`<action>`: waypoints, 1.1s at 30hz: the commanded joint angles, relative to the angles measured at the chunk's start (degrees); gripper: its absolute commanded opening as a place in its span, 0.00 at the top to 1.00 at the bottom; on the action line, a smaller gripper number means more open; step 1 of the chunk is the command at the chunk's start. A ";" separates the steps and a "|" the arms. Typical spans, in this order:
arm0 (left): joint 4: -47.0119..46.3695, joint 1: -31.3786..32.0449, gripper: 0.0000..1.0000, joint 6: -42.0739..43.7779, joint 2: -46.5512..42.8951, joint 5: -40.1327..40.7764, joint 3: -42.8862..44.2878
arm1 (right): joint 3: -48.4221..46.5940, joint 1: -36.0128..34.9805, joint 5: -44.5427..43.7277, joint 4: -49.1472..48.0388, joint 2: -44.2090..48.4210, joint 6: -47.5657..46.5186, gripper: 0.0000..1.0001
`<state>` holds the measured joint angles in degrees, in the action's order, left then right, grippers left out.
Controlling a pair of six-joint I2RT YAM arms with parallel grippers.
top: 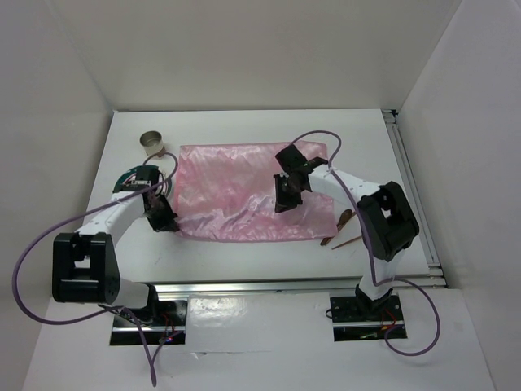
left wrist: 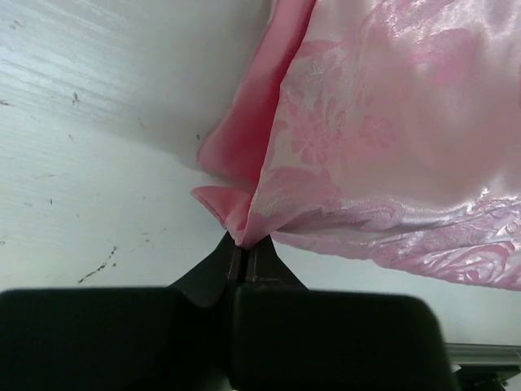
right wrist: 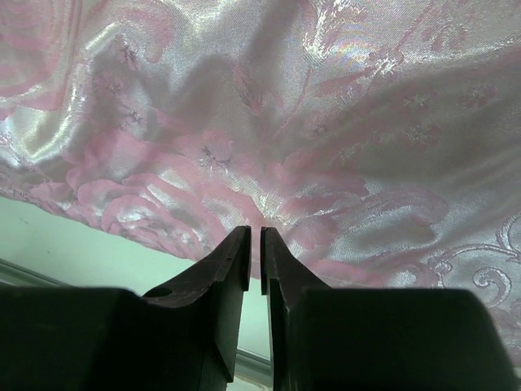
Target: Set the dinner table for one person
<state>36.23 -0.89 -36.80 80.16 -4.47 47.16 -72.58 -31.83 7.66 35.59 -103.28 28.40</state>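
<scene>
The dinner table (top: 244, 122) is a white top with metal rails. A shiny pink cloth (top: 244, 191) lies spread across its middle. My left gripper (top: 163, 218) is at the cloth's near left corner. In the left wrist view it (left wrist: 242, 243) is shut on that bunched corner of the cloth (left wrist: 391, 122), above the white tabletop (left wrist: 81, 163). My right gripper (top: 286, 195) hovers over the right half of the cloth. In the right wrist view it (right wrist: 254, 232) has its jaws nearly closed with a thin gap, tips at the cloth (right wrist: 285, 106), and nothing shows between them.
A small metal cup (top: 151, 143) stands at the back left. A dark round plate (top: 133, 179) lies partly under the left arm. Wooden utensils (top: 345, 226) lie by the cloth's near right corner, beside the right arm. A rail (top: 411, 175) runs along the right edge.
</scene>
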 commanded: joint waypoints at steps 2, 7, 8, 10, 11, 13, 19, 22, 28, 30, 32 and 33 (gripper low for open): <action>4.98 -0.35 1.00 0.41 -1.93 0.78 4.87 | 0.59 0.98 -2.12 1.58 3.97 -0.63 0.77; 11.22 -0.35 1.00 0.94 -4.83 -2.12 7.25 | 0.59 2.03 -2.65 1.58 4.58 -0.63 0.77; 13.76 -0.35 1.00 0.94 -4.84 -2.12 7.77 | 0.59 2.04 -2.65 2.11 5.11 -1.24 0.77; 16.14 -0.35 1.00 0.24 -5.98 -2.12 7.78 | 0.59 2.04 -2.65 2.11 5.11 -1.24 0.77; 17.29 -0.87 0.94 -1.51 -5.98 -2.12 7.78 | 0.59 2.65 -2.65 2.11 5.11 -1.24 0.77; 17.91 -1.40 0.66 -2.05 -7.12 -1.59 6.98 | 0.59 2.65 -2.65 2.11 5.11 -1.24 0.76; 16.07 -1.93 0.47 -0.83 -7.83 -0.28 13.12 | -0.02 2.65 -2.12 2.72 5.63 -2.91 0.76; 14.05 -1.93 0.52 -0.03 -4.06 0.95 18.13 | -1.25 2.65 -2.82 3.25 5.64 -3.44 0.76; 11.76 -2.45 0.68 2.60 9.12 2.18 34.47 | -3.27 2.65 -3.44 4.40 7.57 -3.44 0.76; 11.76 -2.45 0.58 2.61 14.92 2.18 41.22 | -3.97 2.65 -3.96 5.01 8.19 -3.44 0.76; 9.67 -3.15 0.38 2.61 17.74 2.80 44.32 | -4.50 2.65 -3.97 5.54 8.89 -3.97 0.76; 9.65 -4.03 0.31 2.61 20.71 2.80 47.56 | -5.11 2.65 -3.97 5.54 8.89 -3.97 0.76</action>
<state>47.13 -3.18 -34.92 96.75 -2.81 88.20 -74.28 -29.56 4.89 39.42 -97.49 25.45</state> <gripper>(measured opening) 0.604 0.240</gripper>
